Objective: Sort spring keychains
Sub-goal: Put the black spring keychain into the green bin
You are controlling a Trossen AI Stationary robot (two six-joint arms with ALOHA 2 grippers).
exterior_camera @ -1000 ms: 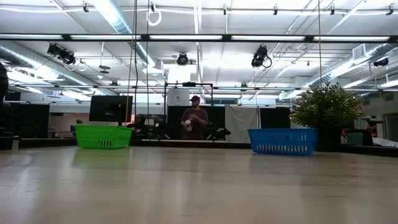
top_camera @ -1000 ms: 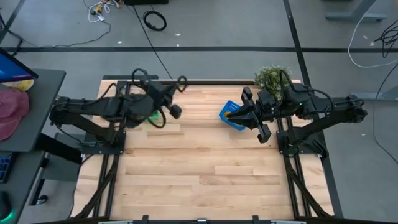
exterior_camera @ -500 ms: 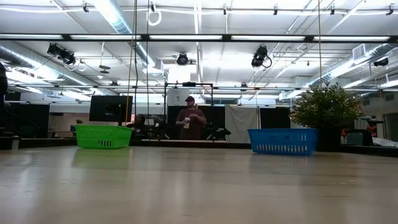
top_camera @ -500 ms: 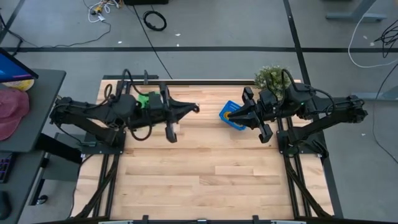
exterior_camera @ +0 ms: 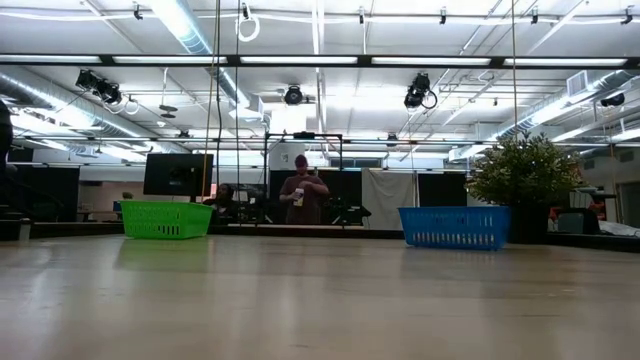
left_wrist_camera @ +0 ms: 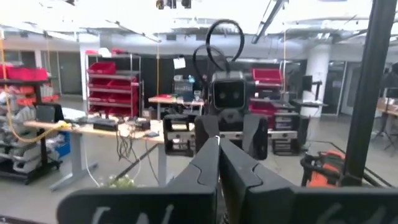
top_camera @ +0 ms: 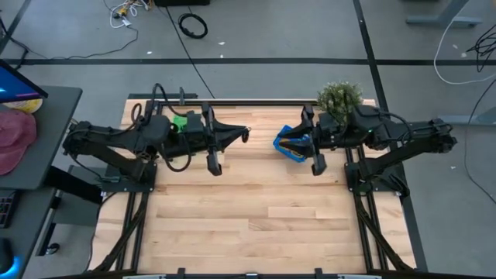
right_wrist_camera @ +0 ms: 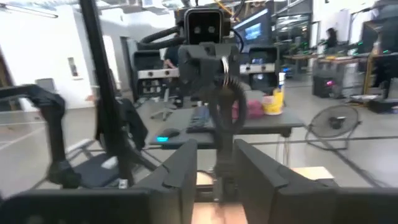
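Table: pale wood-plank top (top_camera: pixel 256 217).
Green basket: far left side of the table (exterior_camera: pixel 166 219).
Blue basket: far right side (exterior_camera: pixel 454 227).
Potted plant: just beside the blue basket (exterior_camera: pixel 524 172).
Person: standing in the room beyond the table (exterior_camera: pixel 300 196).
Cable coil: black, on the floor (top_camera: pixel 193 26).

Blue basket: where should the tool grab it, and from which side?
Pinch the top rim of a long wall of the blue basket, coming down from above on the side facing the table's middle. It stands upright and open-topped, with thin slatted walls a tool can straddle. The plant stands close against one end.
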